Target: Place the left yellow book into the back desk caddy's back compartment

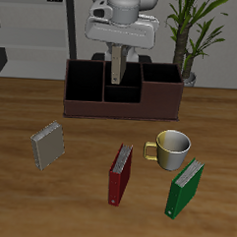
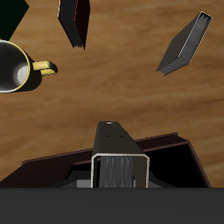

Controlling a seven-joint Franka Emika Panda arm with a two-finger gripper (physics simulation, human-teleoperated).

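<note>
My gripper (image 1: pixel 116 51) is shut on the left yellow book (image 1: pixel 115 69), a thin grey-tan hardcover held upright. Its lower end hangs above the divided middle section of the back desk caddy (image 1: pixel 121 109), a long dark-brown organizer in front of the robot's base. I cannot tell which middle compartment it is over. In the wrist view the book (image 2: pixel 118 156) shows end on, with dark grey pages, above the caddy's rim (image 2: pixel 52 163). The second grey-tan book (image 1: pixel 47 144) lies on the table nearer the front edge; it also shows in the wrist view (image 2: pixel 185 44).
A red book (image 1: pixel 119 175) and a green book (image 1: pixel 184 188) lie near the table's front edge. A yellow-handled mug (image 1: pixel 173 150) stands between them and the caddy. A potted plant (image 1: pixel 194 36) stands behind the caddy's end.
</note>
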